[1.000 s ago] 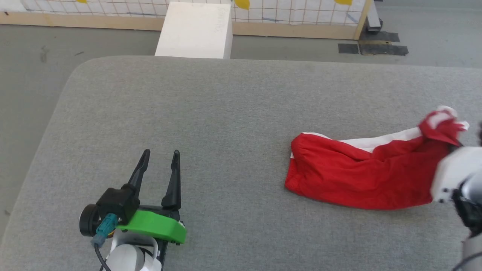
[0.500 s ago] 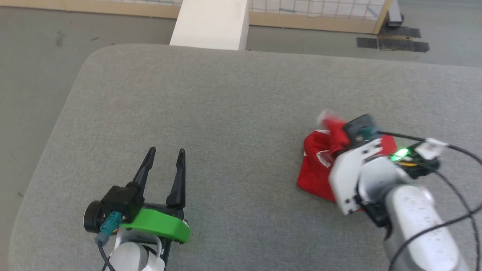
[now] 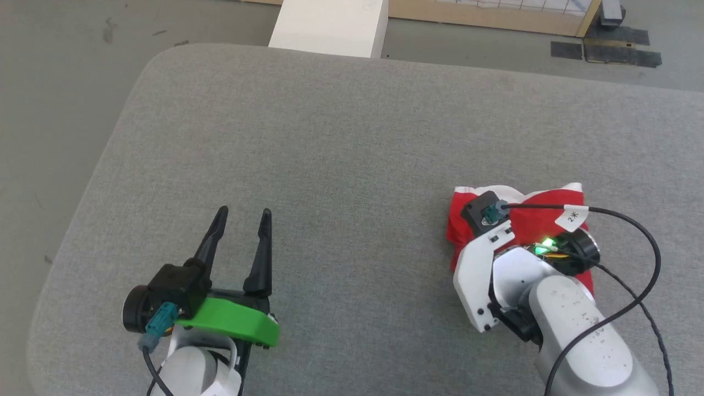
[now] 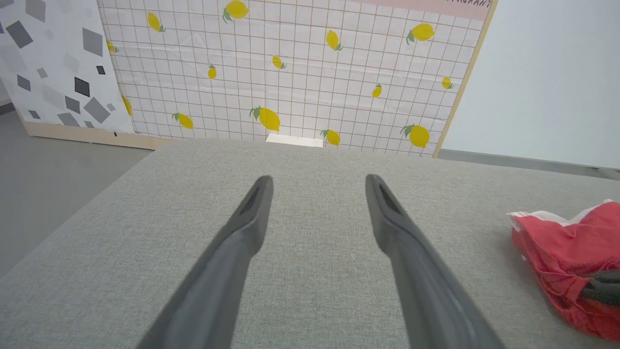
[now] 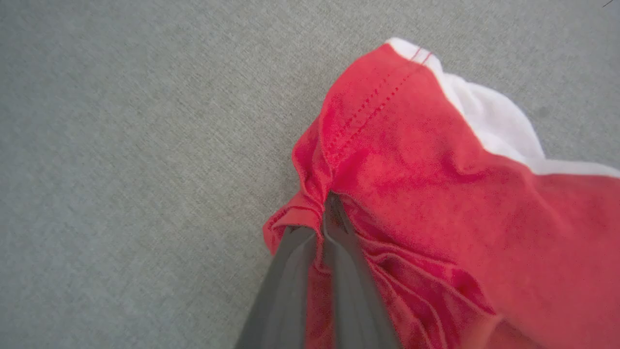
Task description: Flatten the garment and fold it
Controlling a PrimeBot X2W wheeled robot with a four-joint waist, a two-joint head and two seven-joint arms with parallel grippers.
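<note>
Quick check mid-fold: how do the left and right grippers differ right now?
The left gripper has its jaws wide open and empty; the right gripper has its jaws shut on a pinch of the garment. The left gripper is over bare grey surface, apart from the garment; the right gripper is at it. Both have the same long dark build.

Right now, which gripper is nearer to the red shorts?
Right. The right gripper is clamped shut on a bunched edge of the red shorts. The left gripper is open over the grey surface, well off to the shorts' left, not touching them.
</note>
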